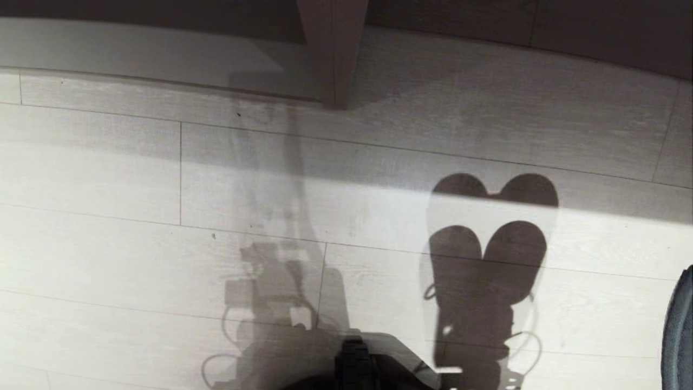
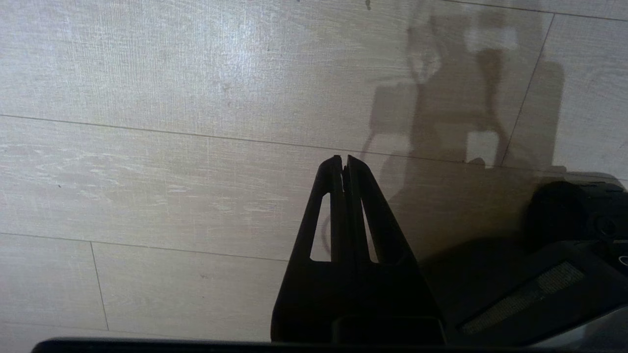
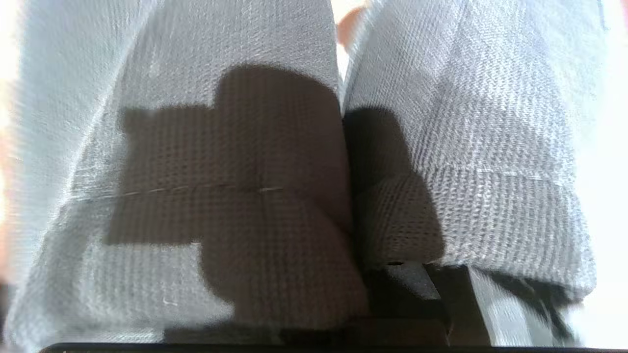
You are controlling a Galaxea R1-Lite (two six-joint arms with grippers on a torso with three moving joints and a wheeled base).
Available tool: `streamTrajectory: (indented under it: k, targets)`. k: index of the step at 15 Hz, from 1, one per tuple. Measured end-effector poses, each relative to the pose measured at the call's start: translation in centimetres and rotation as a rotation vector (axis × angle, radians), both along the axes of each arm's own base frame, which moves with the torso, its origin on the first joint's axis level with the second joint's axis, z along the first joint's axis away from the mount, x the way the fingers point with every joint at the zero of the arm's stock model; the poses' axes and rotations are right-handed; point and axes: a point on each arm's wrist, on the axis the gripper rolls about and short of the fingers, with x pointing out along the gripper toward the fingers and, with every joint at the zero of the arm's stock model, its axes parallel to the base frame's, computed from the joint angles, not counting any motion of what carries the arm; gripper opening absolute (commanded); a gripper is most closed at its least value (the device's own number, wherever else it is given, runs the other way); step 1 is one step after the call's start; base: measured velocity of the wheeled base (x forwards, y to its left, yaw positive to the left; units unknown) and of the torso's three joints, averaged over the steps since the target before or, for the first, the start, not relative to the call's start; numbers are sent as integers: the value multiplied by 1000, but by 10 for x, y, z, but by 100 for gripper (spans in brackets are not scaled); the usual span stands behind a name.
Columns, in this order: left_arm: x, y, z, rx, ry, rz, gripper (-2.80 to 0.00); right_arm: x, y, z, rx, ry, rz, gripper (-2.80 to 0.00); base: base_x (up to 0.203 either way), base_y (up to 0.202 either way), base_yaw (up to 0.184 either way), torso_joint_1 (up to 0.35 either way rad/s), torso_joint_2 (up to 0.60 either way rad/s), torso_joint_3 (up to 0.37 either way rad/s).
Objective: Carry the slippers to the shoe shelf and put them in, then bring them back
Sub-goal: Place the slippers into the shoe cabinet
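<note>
Slippers (image 3: 274, 162) hang side by side, pinched tight in the right gripper (image 3: 402, 274), probably so both ride together toward the shelf (image 1: 333, 54) just ahead, while the left gripper (image 2: 343, 164) waits over the floor (image 1: 108, 244), fingers together.

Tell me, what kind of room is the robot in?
Probably a room in a home, maybe near an entryway. The floor is pale wood-look plank flooring, a low taupe wood-grain shoe shelf stands at its far edge, and the right gripper holds soft grey fabric slippers.
</note>
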Motion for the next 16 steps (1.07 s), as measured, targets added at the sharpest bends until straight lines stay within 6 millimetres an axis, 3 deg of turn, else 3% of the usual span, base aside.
streamTrajectory:
  k: [3,7,16]
  targets:
    - [0,0,0,0,0,0,-280,-6,-1,-23,-11,80,-21,-280,0,0,0,0,0,0]
    - [0,0,0,0,0,0,-280,-10,-2,-38,-49,151,-94,-280,0,0,0,0,0,0]
    - [0,0,0,-1,0,0,-280,-11,-2,-39,-31,142,-96,-280,0,0,0,0,0,0]
